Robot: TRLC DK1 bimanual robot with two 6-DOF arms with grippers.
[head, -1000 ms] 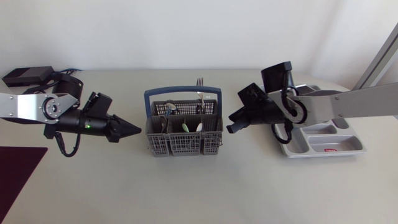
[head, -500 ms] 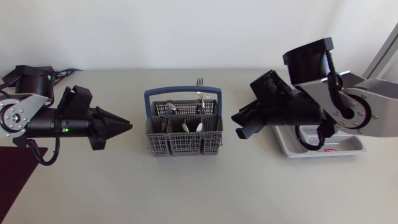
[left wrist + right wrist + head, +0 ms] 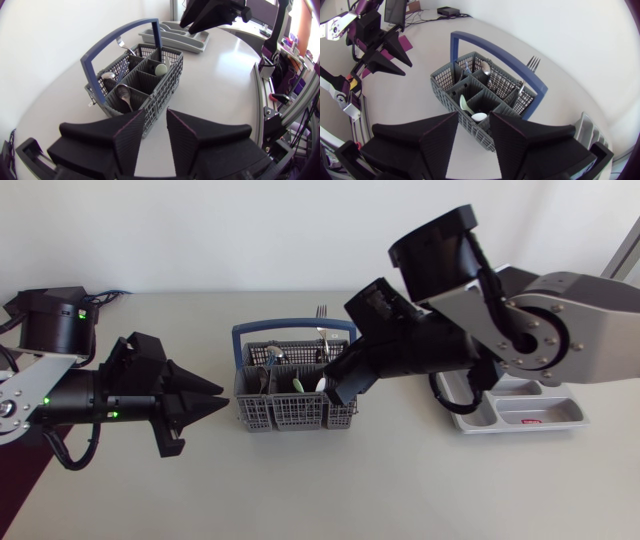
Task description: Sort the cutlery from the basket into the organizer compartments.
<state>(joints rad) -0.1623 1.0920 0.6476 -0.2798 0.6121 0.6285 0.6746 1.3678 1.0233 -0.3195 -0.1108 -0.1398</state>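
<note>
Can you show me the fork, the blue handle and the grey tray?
fork [image 3: 321, 311]: head view, on its upright tines.
blue handle [image 3: 290, 327]: head view, on its top bar.
grey tray [image 3: 560, 411]: head view, on a bare compartment.

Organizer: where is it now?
Head view: the organizer sits at the table's right side, right of the basket, partly hidden under the right arm.

Grey basket [image 3: 295, 416], blue handle [image 3: 293, 329]

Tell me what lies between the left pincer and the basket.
Only bare table: in the head view, the left pincer points at the basket with nothing between them.
</note>
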